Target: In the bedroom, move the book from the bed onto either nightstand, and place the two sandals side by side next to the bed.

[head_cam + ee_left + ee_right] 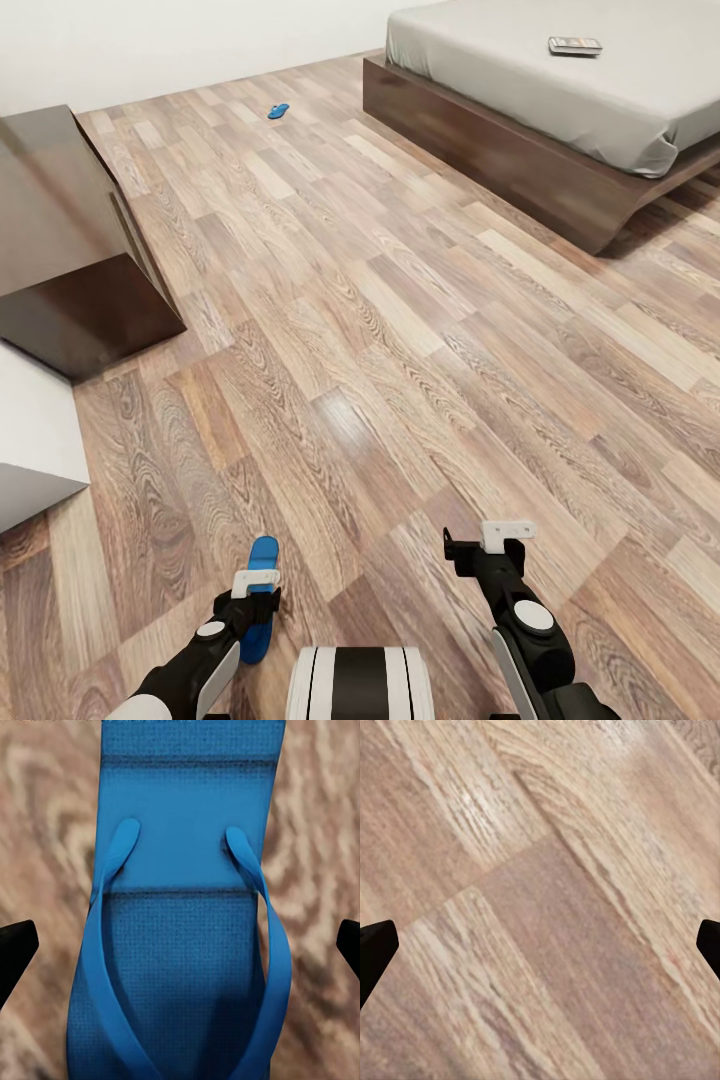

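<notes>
Bright-blue sandal (184, 915) flat on the wood-plank floor (400, 330), sole down, thong straps up, directly beneath the left gripper (256, 590) at the near edge of the head view. Jaws of that gripper spread wide, one dark fingertip (16, 952) at each side of the wrist picture, clear of the sole and closed on nothing. Second sandal (278, 111) far across the room, small, well apart from the first and out past the foot corner of the bed (500, 150). Book (575, 45) lying flat on the light-grey mattress, away from the near edge. Dark-brown wooden cabinet (70, 250) at left; whether a nightstand, cannot tell. Right gripper (490, 545) hanging over bare planks, jaws likewise wide apart, empty.

Likely handling of the near sandal: light, thin, somewhat flexible, textured footbed not slippery, nothing fragile. Best hold probably across the narrow width of the sole at its side edges, roughly level with the strap anchors, jaws low enough to catch the edge against the floor; the straps look soft and apt to slip or fold if pinched alone. Some droop at toe and heel to be expected once lifted. Judged stage: first sandal pickup about to begin, book and far sandal not yet dealt with.
</notes>
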Robot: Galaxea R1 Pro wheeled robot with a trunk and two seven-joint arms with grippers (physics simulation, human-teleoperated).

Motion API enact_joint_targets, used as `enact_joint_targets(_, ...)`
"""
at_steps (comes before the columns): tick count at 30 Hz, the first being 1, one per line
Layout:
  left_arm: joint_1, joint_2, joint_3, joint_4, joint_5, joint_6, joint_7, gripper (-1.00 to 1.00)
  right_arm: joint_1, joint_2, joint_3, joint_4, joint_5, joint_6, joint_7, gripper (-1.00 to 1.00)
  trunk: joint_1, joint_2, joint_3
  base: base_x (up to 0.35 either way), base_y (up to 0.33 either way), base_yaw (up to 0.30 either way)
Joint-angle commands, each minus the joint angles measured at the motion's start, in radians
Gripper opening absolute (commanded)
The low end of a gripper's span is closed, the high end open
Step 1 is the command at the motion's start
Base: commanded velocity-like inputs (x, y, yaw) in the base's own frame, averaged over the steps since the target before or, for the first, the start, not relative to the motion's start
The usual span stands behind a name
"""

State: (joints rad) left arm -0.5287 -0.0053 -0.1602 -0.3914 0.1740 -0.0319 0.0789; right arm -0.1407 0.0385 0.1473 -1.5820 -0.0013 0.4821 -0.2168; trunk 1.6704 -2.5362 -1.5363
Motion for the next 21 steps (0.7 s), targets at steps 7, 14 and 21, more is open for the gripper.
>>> enact_joint_targets(7,0.0,0.001,-0.009,0.0,0.01,-0.003,0.007,1.0,-0.001,0.0,0.002,-0.001,0.0,0.001,-0.007,1.0,0.0,0.0,-0.001,0.0,0.0,0.0)
enact_joint_targets(14,0.0,0.001,-0.009,0.0,0.009,-0.003,0.007,1.0,-0.002,0.004,0.006,-0.002,0.0,-0.009,-0.007,1.0,0.0,0.0,-0.001,0.0,0.0,0.0)
enact_joint_targets(21,0.0,0.001,-0.009,0.0,0.009,-0.003,0.007,1.0,-0.015,0.008,0.029,-0.002,0.0,-0.016,-0.009,1.0,0.0,0.0,-0.001,0.0,0.0,0.0)
